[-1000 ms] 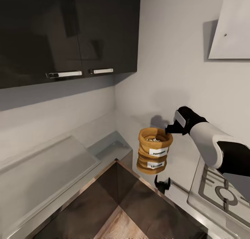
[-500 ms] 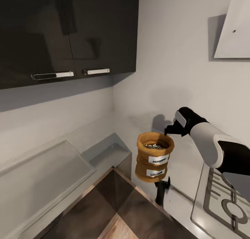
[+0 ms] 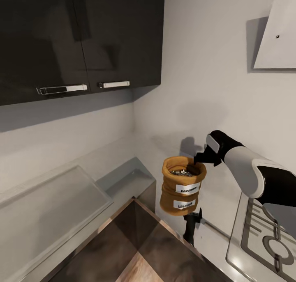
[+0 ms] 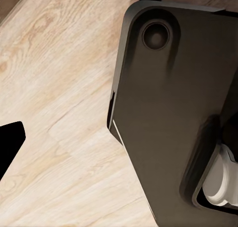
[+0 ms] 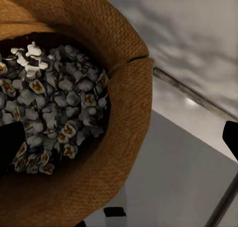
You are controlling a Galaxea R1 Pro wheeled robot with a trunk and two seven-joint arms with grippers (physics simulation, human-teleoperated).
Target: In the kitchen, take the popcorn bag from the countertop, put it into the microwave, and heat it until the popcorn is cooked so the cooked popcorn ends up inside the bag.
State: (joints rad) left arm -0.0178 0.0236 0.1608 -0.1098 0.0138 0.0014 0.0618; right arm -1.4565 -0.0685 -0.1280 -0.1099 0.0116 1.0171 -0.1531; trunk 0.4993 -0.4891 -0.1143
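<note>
Grey brushed-steel worktop (image 3: 57, 200) runs along two pale walls and meets in a corner, with dark wall cabinets (image 3: 78, 35) above it and their silver handles (image 3: 61, 88) catching light. At my right, part of a steel gas hob (image 3: 263, 237) sits on the worktop. I see my right claw (image 3: 196, 162) open around the rolled rim of the tan popcorn bag (image 3: 181, 187), one finger inside the mouth, the bag standing on the worktop near the corner. My right wrist view looks down on the popcorn (image 5: 49, 113), pale kernels heaped inside. My left wrist view looks at a light wooden floor (image 4: 54, 113); I cannot tell that claw's state.
</note>
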